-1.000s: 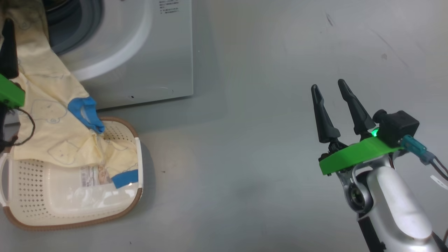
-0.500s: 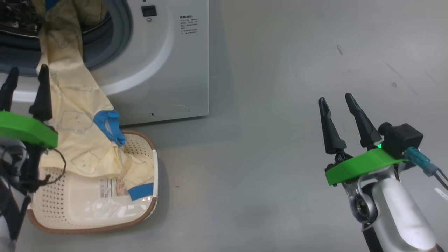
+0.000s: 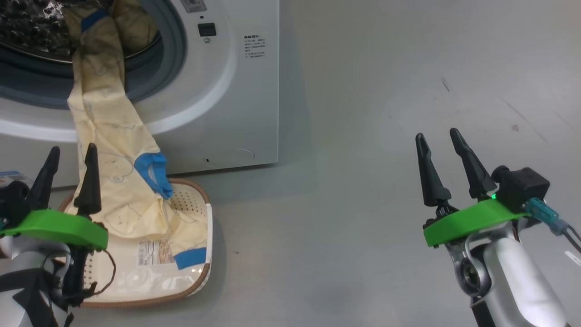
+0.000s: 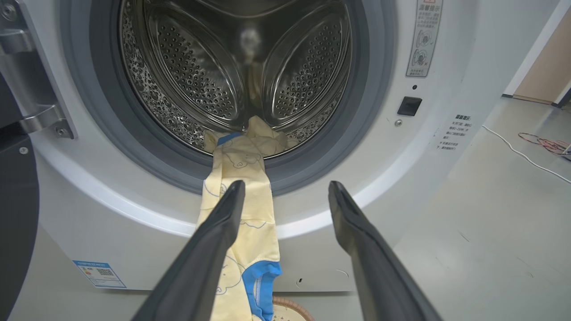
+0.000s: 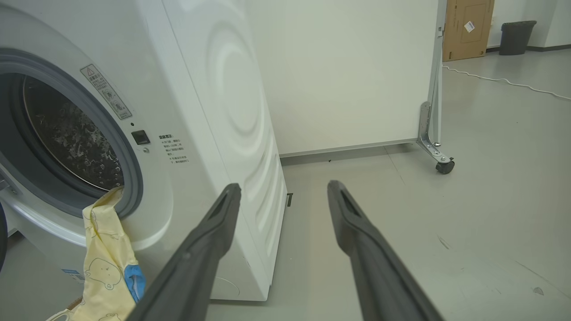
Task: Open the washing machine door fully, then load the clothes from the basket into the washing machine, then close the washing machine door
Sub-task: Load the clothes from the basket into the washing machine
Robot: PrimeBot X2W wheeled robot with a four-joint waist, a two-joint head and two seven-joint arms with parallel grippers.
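A: Left gripper [image 3: 73, 150]: fingers spread wide, nothing between them. It sits low in front of the washing machine [image 3: 245, 91], just beside the hanging clothes [image 3: 113, 150]. Right gripper [image 3: 436, 134]: equally wide, empty, over bare floor [image 3: 345, 227] well to the right.
B: Clothes position?
A: One end lies in the drum [image 4: 187, 89]. The rest drapes over the grey gasket [image 4: 370, 107] down into the basket [image 3: 199, 278]. The fabric crosses the door opening.
B: View differences?
A: Left wrist view gives the drum interior, hinge [image 4: 38, 120] and energy label [image 4: 98, 273]. Right wrist view gives the machine's side, a wheeled panel [image 5: 357, 67] and a floor cable [image 5: 504, 80].
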